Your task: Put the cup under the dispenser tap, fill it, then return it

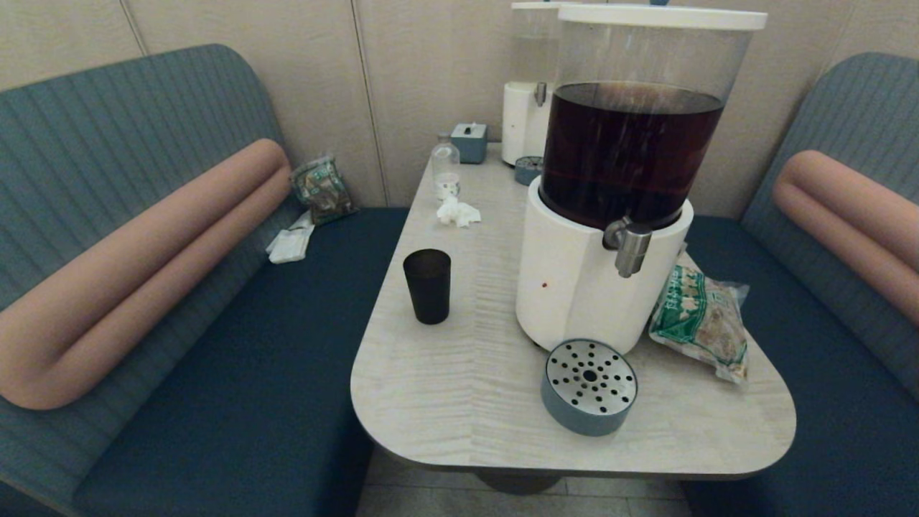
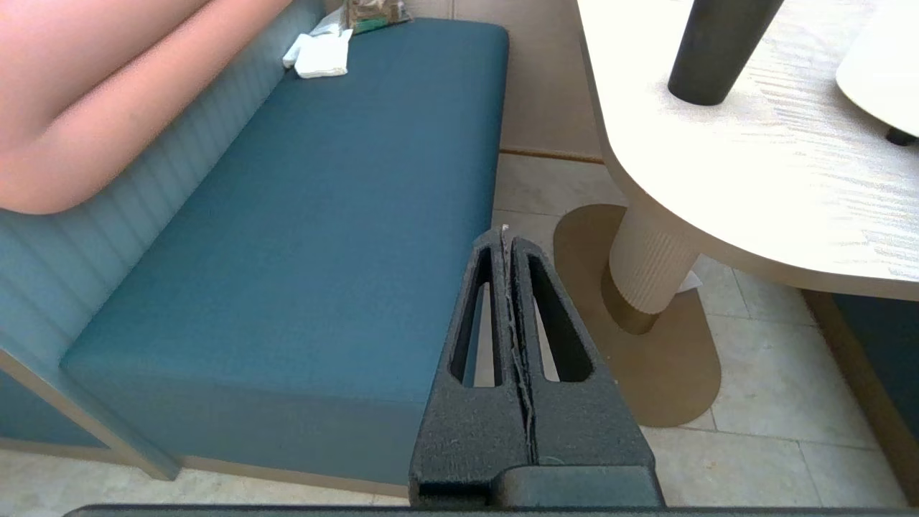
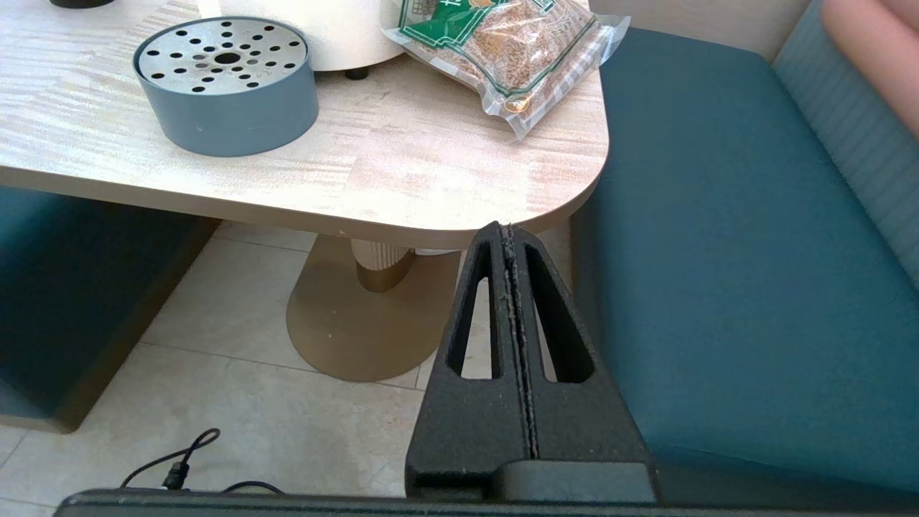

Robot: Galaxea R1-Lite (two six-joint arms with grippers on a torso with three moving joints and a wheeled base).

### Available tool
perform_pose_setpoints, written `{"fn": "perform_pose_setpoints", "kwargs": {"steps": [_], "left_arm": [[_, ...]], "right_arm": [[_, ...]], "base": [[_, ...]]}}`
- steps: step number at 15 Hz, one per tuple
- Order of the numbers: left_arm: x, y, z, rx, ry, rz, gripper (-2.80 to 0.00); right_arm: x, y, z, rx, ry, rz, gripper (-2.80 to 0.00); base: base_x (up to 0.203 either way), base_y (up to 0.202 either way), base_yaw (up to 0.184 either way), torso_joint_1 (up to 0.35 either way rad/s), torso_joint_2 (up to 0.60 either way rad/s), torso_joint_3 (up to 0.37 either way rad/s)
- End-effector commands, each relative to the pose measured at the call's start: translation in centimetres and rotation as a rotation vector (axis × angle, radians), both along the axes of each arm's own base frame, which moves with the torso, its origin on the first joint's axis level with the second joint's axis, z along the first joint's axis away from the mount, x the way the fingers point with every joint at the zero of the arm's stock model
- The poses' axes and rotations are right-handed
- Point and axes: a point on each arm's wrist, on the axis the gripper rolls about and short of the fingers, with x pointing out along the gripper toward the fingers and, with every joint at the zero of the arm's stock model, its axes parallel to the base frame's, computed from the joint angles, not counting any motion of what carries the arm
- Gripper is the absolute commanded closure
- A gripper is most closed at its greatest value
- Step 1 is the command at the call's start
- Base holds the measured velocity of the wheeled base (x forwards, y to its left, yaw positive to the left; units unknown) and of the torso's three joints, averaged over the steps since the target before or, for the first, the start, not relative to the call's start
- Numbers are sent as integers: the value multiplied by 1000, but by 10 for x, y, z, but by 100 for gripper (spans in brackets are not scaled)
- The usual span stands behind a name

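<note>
The black cup (image 1: 427, 285) stands upright on the table, left of the big dispenser (image 1: 596, 280); its lower part shows in the left wrist view (image 2: 711, 50). The steel dispenser tap (image 1: 630, 246) juts from the white base, above the grey drip tray (image 1: 589, 385). Neither arm shows in the head view. My left gripper (image 2: 505, 233) hangs shut and empty below the table's near left corner, over the floor beside the bench. My right gripper (image 3: 506, 228) is shut and empty just under the table's near right corner.
A green snack bag (image 1: 700, 321) lies right of the dispenser. A crumpled tissue (image 1: 457, 212), a small clear bottle (image 1: 445, 170), a tissue box (image 1: 469, 141) and a smaller dispenser (image 1: 528, 115) sit at the back. Blue benches (image 1: 237, 373) flank the table (image 1: 445, 388).
</note>
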Motion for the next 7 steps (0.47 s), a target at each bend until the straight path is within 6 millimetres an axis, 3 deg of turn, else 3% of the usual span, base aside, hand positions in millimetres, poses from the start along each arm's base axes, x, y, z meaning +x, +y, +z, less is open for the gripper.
{"fn": "perform_pose_setpoints", "kwargs": {"steps": [1, 7], "left_arm": [[0, 0, 0, -1, 1, 0, 0], [0, 0, 0, 0, 1, 0, 0]], "right_arm": [[0, 0, 0, -5, 2, -2, 0], [0, 0, 0, 10, 1, -1, 0]], "base": [[0, 0, 0, 0, 0, 0], [0, 0, 0, 0, 0, 0]]}}
